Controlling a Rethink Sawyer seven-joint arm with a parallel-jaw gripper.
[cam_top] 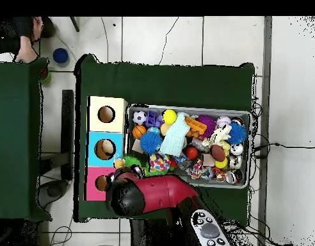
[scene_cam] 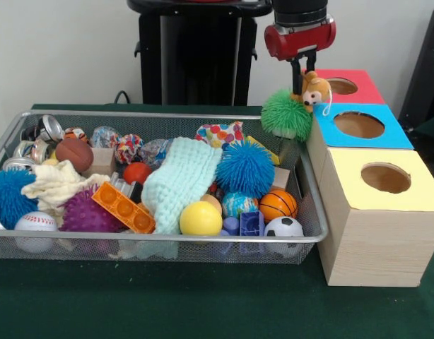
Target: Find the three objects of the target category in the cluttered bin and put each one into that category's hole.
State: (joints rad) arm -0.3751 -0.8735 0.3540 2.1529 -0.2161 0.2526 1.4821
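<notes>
- Now the claw (scene_cam: 310,69) hangs over the boxes, shut on a small monkey toy (scene_cam: 315,89) that dangles from it.
- Right beside the monkey, touching it, a green fuzzy ball (scene_cam: 285,114) sits at the bin's corner.
- Below the claw is a table (scene_cam: 203,304) with a dark green cloth.
- Around the table the floor (cam_top: 185,38) is pale tile, and a second green table (cam_top: 16,128) stands off to one side.
- A person's hand (cam_top: 24,48) shows far from the claw, at the picture's corner.
- Three boxes sit in a row under the claw: red (scene_cam: 344,85), blue (scene_cam: 358,126), yellow (scene_cam: 384,178). Each has one round hole.
- One wire bin (scene_cam: 160,241) lies beside the boxes, full of toys.
- In it I count two blue fuzzy balls (scene_cam: 244,168), one purple spiky ball (scene_cam: 83,214), one yellow ball (scene_cam: 201,219), one soccer ball (scene_cam: 283,227).
</notes>
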